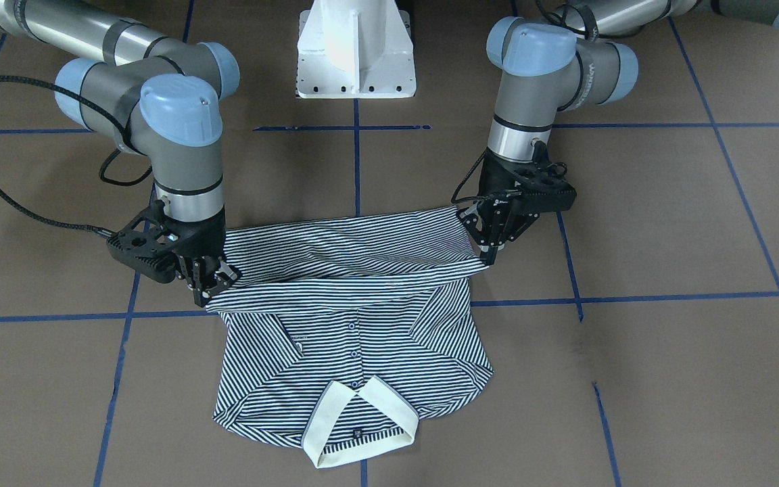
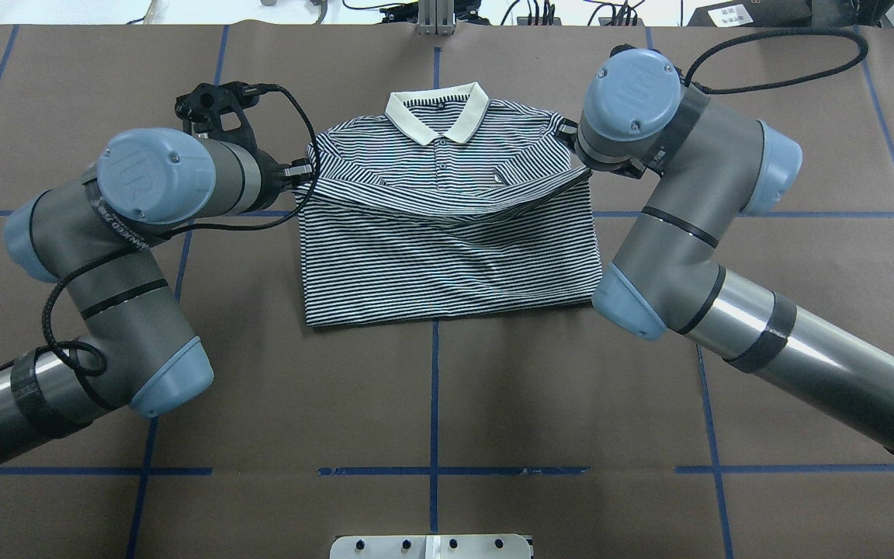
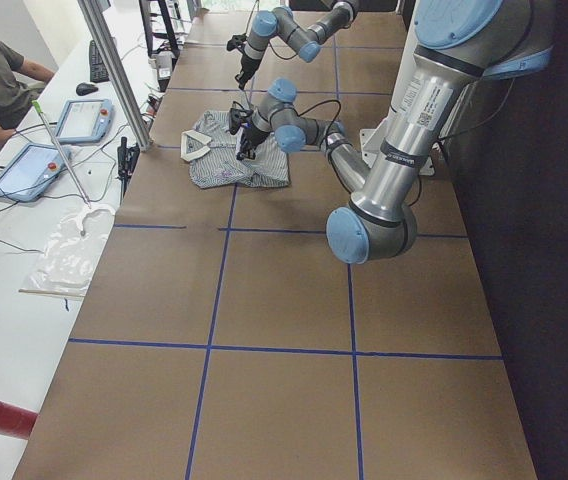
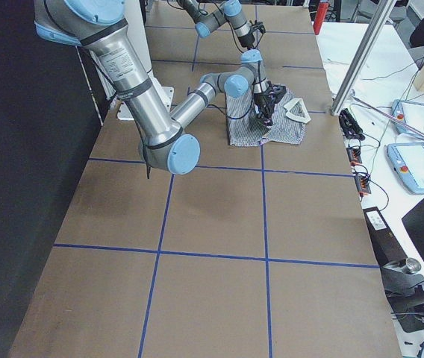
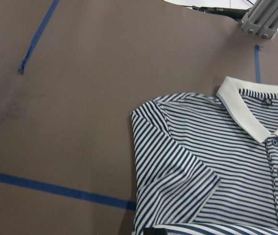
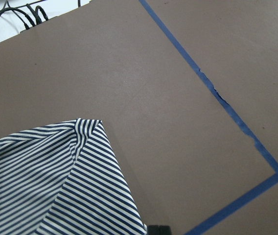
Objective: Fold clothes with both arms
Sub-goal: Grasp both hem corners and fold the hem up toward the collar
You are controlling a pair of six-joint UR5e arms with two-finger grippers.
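Two ways I can see this going sideways. Nearest the robot, the folded edge (image 2: pixel 447 314) of the polo shirt (image 2: pixel 447 264) sits on the table (image 2: pixel 431 404) with nothing pinning it. If the arms pull too hard toward the far side, the whole shirt could slide. Further out, the raised hem (image 2: pixel 455 210) sags between the grips, so if one arm gets ahead it'd probably land crooked or bunched over the buttons (image 2: pixel 442 144).

The left gripper (image 1: pixel 489 251) and right gripper (image 1: pixel 208 287) both have their fingers closed down narrow, each pinching a hem corner with the fabric between the tips. The hem hangs just above the chest and the shoulders lie just beyond the fingertips. The cream collar (image 2: pixel 437 109) lies flat at the far end, well past them.
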